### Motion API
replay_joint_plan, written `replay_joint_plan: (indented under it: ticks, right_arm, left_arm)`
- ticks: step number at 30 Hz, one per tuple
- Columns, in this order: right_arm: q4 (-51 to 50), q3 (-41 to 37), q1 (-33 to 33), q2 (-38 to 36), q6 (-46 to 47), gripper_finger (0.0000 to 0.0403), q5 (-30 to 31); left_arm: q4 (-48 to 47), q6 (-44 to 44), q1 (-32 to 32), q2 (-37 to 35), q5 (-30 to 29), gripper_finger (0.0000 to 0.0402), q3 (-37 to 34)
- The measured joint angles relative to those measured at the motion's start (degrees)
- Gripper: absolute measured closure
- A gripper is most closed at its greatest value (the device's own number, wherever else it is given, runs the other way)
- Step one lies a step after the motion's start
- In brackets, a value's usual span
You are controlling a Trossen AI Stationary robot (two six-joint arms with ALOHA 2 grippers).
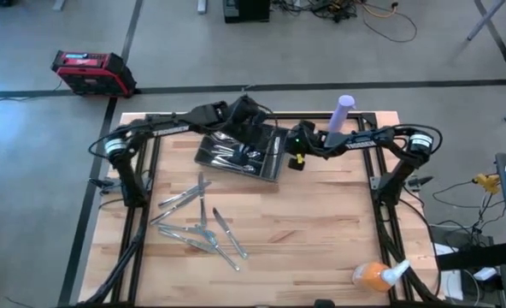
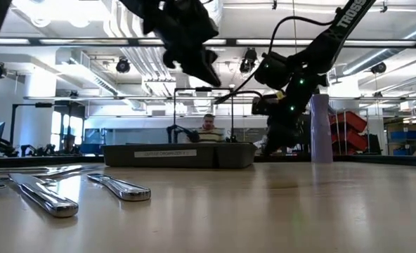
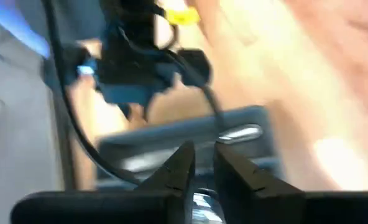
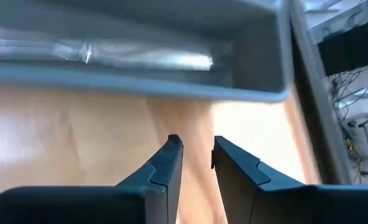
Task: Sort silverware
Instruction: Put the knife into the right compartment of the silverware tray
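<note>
High view: light wooden slatted surface (image 1: 321,222) with a dark grey compartmented plastic tray (image 1: 240,154) at about 12 o'clock from centre. Several pieces of shiny silver-coloured metal silverware (image 1: 236,152) lie inside the tray. A second loose group of silverware (image 1: 197,224) lies scattered on the surface at about 8 o'clock, well apart from the tray; it includes a knife (image 1: 222,224) and longer pieces crossing each other.

Left tool (image 1: 255,118) hangs over the tray's 12 o'clock edge, above the surface. Left wrist view: fingers (image 3: 179,168) nearly closed with a narrow gap; a shiny sliver shows low between them, but I cannot tell whether it is gripped.

Right tool (image 1: 297,147) sits just beside the tray's 3 o'clock edge, low. Right wrist view: fingers (image 4: 165,158) slightly parted, nothing between them, bare wood below, tray wall ahead.

Pale purple upright cylinder (image 1: 341,114) stands at 1 o'clock near the far edge. Orange-and-white object (image 1: 376,274) lies at 5 o'clock.

Low view: a seated person (image 2: 208,128) shows beyond the tray.
</note>
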Motion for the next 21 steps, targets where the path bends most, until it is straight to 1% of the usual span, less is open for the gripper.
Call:
replay_joint_plan:
  ticks: [5, 8, 12, 16, 18, 21]
  right_arm:
    - [7.42, 0.0, 0.12, 2.34, -1.98, 0.0343, -2.6]
    - [10.92, -0.07, 1.2, 2.71, -1.64, 0.035, -2.96]
    - [12.76, 0.41, 2.46, 2.08, -1.48, 0.0354, -1.75]
    - [9.57, 0.55, 4.08, 0.82, 1.32, 0.0354, 0.08]
    - [4.77, 0.55, 5.42, -0.8, 1.47, 0.035, 0.47]
    - [-2.5, 0.87, 8.21, -3.73, 3.43, 0.0334, 5.61]
  left_arm:
    - [6.74, -11.94, -4.7, -7.79, -0.45, 0.0386, -13.77]
    - [7.14, -22.9, -8.4, -12.7, -5.26, 0.0398, -21.12]
    - [7.29, -38.98, -14.69, -18.48, -11.44, 0.04, -30.22]
    - [8.82, -49.16, -22.85, -22.62, -16.3, 0.04, -37.53]
    - [9.63, -50.99, -28.02, -23.25, -16.85, 0.04, -39.76]
    - [13.37, -52.5, -35.71, -24.2, -19.55, 0.04, -42.56]
